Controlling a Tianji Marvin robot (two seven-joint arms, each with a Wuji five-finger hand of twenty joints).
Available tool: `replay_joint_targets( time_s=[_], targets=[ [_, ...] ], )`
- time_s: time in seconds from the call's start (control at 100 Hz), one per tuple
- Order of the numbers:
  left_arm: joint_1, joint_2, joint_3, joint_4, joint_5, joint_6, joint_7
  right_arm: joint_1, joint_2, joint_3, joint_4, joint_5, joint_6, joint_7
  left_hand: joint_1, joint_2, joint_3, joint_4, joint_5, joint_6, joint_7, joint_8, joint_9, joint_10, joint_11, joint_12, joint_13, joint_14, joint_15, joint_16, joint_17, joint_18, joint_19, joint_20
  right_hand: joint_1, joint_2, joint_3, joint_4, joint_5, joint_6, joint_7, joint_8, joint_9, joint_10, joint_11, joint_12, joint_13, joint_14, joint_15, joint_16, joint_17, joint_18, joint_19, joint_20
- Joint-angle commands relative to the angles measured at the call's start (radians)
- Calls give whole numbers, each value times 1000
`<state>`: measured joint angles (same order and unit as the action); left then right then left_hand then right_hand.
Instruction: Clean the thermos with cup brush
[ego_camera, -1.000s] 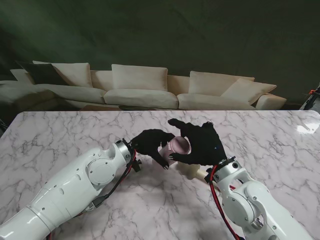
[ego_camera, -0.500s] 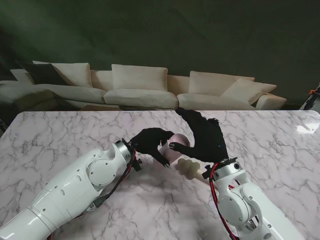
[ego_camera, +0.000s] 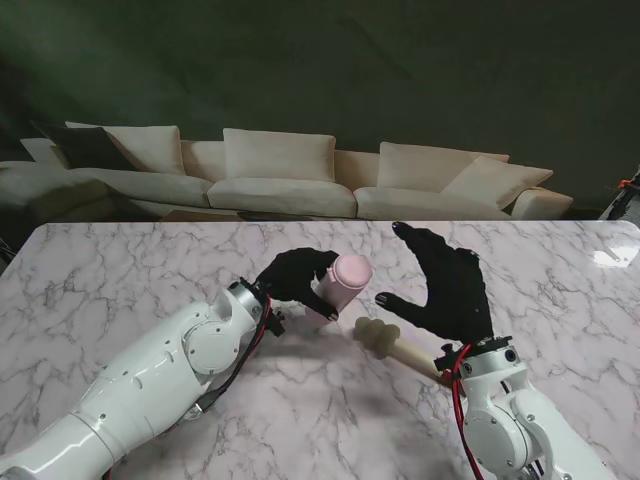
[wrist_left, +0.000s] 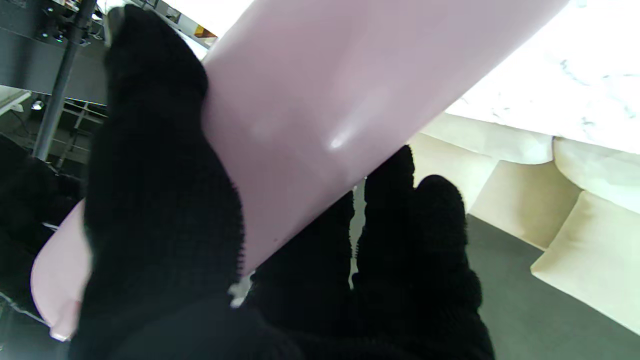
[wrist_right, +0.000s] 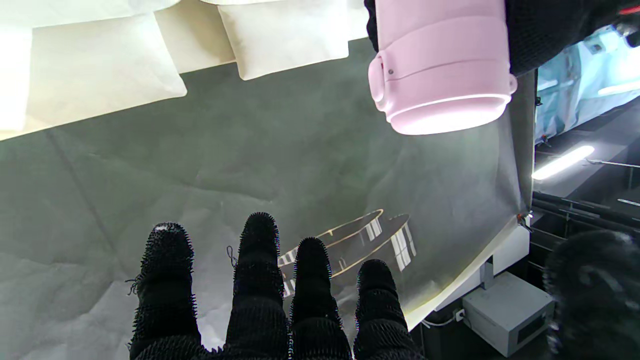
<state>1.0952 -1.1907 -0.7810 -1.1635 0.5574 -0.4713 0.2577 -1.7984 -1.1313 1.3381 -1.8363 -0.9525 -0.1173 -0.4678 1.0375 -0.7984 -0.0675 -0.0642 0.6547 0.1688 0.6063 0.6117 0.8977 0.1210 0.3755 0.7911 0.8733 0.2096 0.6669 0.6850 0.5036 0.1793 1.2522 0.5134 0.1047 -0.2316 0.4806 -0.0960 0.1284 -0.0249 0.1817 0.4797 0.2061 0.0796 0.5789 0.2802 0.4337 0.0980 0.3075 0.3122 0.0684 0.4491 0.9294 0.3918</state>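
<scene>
The left hand is wrapped around the pink thermos, holding it off the marble tabletop near the middle, about midway between the far and near edges. The thermos is tilted, its capped end pointing up and toward the right hand. In the left wrist view the thermos fills most of the picture, with the thumb pressed across one side of the smooth body and the other fingers curled against the opposite side. In the right wrist view the thermos shows a broader band at the end facing the camera and a small button on its side; that end looks closed, so what is inside cannot be seen. The right hand is raised over the tabletop to the right of the thermos, spread wide and holding nothing, with its palm turned toward the thermos and apart from it. Its fingers stand side by side in the right wrist view, slightly separated, against a grey backdrop. The cup brush lies flat on the tabletop nearer to me than the thermos, between the two arms, its ribbed cream head pointing toward the left hand and its handle running toward the right wrist. Neither hand touches it.
</scene>
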Motion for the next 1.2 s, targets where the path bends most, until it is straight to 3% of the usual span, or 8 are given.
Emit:
replay_joint_targets(
  time_s=[0.0,0.37,0.48,1.19],
  targets=[
    [-18,-19,11,30,-7,8,5,-10,0,2,27,-4,15,-8,213,559,492,84,69,-139,106,25,-11,-67,38,-7,52,-50,87,13,-21,-101,3,7,35,40,-22,10,-25,11,-23,26,-31,5,-28,-4,-28,-16,-24,-11,-21,-39,-22,-8],
    [-59,-72,53,167,-62,28,93,3,-1,-8,57,-3,33,-19,223,569,463,86,66,-141,105,17,-18,-71,36,-27,44,-43,83,10,-31,-95,-3,8,52,47,-47,12,-19,15,-59,34,-30,6,-41,-9,-40,-21,-25,-12,-35,-48,-37,0],
    [-65,-84,63,190,-69,39,116,7,-1,-12,62,-4,36,-16,225,570,459,87,65,-140,106,16,-19,-69,37,-28,42,-42,84,10,-33,-94,-2,9,58,50,-57,14,-23,16,-61,70,-30,5,-40,-7,-41,-19,-25,-13,-37,-48,-40,7],
    [-55,-110,75,273,-116,83,147,15,0,-10,96,-2,58,-16,221,579,425,99,60,-140,87,-4,-23,-69,11,-54,11,-17,73,7,-68,-65,-10,18,62,50,-60,14,-18,11,-40,90,-30,6,-45,-9,-46,-19,-30,-15,-40,-60,-48,11]
  ],
)
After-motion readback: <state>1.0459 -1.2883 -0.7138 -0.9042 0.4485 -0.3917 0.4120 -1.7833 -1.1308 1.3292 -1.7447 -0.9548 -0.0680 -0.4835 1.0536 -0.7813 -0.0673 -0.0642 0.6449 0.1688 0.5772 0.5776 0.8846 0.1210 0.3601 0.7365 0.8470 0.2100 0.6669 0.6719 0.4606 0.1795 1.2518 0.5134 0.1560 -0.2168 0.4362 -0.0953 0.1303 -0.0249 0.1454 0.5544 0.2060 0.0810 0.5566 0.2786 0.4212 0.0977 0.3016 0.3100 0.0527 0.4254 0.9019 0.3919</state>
